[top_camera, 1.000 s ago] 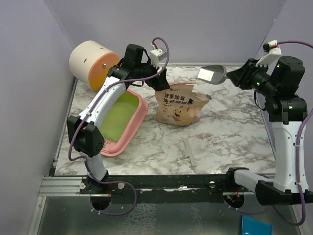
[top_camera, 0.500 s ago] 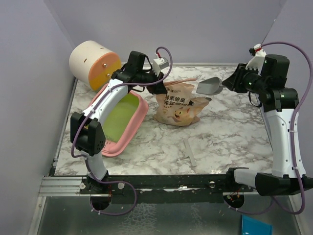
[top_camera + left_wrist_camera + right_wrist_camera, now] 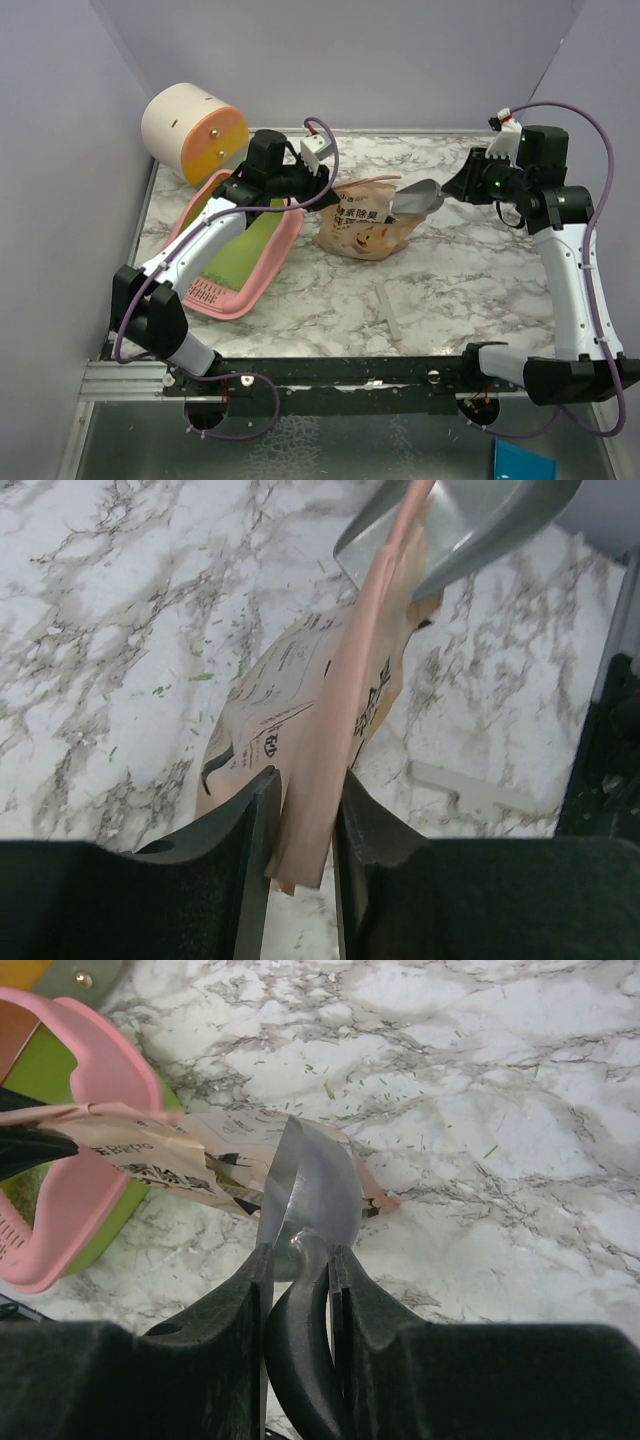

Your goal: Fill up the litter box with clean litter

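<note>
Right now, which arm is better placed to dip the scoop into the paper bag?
Right. The right gripper is shut on the grey scoop, whose blade is at the paper bag's mouth. The left gripper is busy pinching the bag's top edge.

The litter box (image 3: 283, 236) lay left of centre in the top view, a shallow pink rounded tray set diagonally. Its slotted pink grille sat at the lower-left end, and its lime-green inner bottom showed. In the right wrist view, its pink rim curved through the upper left.
</note>
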Action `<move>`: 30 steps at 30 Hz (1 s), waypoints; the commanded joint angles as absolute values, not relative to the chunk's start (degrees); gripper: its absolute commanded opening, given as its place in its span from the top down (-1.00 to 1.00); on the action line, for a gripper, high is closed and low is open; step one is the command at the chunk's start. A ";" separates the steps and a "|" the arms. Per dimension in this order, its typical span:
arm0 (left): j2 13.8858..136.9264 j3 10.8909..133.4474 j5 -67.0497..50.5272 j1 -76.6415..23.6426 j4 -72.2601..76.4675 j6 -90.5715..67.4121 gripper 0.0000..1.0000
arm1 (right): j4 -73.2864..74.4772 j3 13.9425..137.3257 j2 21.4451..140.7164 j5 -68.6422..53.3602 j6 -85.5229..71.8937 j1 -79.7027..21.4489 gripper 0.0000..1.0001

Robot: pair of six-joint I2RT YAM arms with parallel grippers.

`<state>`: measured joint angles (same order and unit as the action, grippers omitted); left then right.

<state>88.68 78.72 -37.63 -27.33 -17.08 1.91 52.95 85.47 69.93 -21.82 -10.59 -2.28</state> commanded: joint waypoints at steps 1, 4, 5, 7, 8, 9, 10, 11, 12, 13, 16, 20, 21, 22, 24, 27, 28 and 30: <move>83.24 77.87 -34.70 -28.03 -6.02 -2.18 0.24 | 52.27 85.55 66.24 -23.95 -9.97 -2.90 0.99; 83.21 77.87 -34.86 -29.07 -6.12 -2.18 0.05 | 52.79 86.48 64.76 -24.26 -10.24 -2.95 0.98; 83.61 78.20 -35.08 -29.35 -6.49 -1.88 0.04 | 53.07 86.75 64.43 -24.52 -10.27 -2.91 0.99; 84.96 79.92 -36.92 -30.10 -7.81 -0.66 0.04 | 53.81 87.15 64.05 -24.82 -10.13 -2.91 0.99; 85.99 81.28 -37.68 -30.54 -9.56 0.32 0.04 | 54.32 87.27 63.88 -24.82 -9.87 -2.96 0.99; 87.30 82.89 -38.27 -30.82 -11.48 1.25 0.04 | 54.72 87.30 63.66 -24.68 -9.78 -2.96 0.99; 88.72 84.52 -39.00 -30.86 -13.54 2.76 0.04 | 54.87 87.26 63.32 -24.49 -9.74 -2.91 0.99; 90.08 86.25 -38.95 -30.97 -16.85 4.42 0.03 | 54.92 87.11 62.96 -24.23 -9.70 -2.91 0.99; 91.45 88.38 -38.10 -30.95 -19.72 6.41 0.01 | 55.05 87.00 62.59 -24.10 -9.74 -2.90 0.99; 92.57 90.41 -36.71 -30.96 -22.33 8.85 -0.02 | 55.21 86.80 62.33 -24.04 -9.70 -2.98 0.99; 94.80 96.24 -30.99 -30.79 -27.89 14.28 -0.08 | 55.50 86.17 61.29 -24.15 -9.62 -2.91 0.99; 96.78 102.29 -31.27 -30.74 -32.94 19.12 -0.36 | 55.33 85.56 60.61 -24.74 -9.62 -2.90 0.99; 96.85 103.20 -32.08 -30.74 -33.59 19.96 -0.41 | 55.24 85.55 60.42 -24.89 -9.65 -2.91 0.99; 97.60 103.75 -32.35 -30.69 -33.88 20.60 -0.42 | 55.26 85.56 60.35 -25.07 -9.60 -2.91 0.99; 99.15 104.57 -32.69 -30.70 -33.75 21.38 -0.43 | 55.13 85.61 60.06 -25.30 -9.56 -2.92 0.99; 101.10 105.89 -34.60 -30.70 -33.91 22.13 -0.43 | 55.06 85.61 59.88 -25.71 -9.54 -2.90 0.99; 101.97 106.41 -35.55 -30.74 -34.27 22.33 -0.43 | 55.03 85.54 59.83 -25.75 -9.55 -2.93 0.99; 103.69 108.05 -38.97 -30.73 -35.91 23.05 -0.38 | 55.05 85.64 59.77 -25.55 -9.58 -2.95 0.99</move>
<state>100.07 105.25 -33.56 -30.76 -32.27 19.84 56.18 85.34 60.95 -23.70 -10.17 -2.63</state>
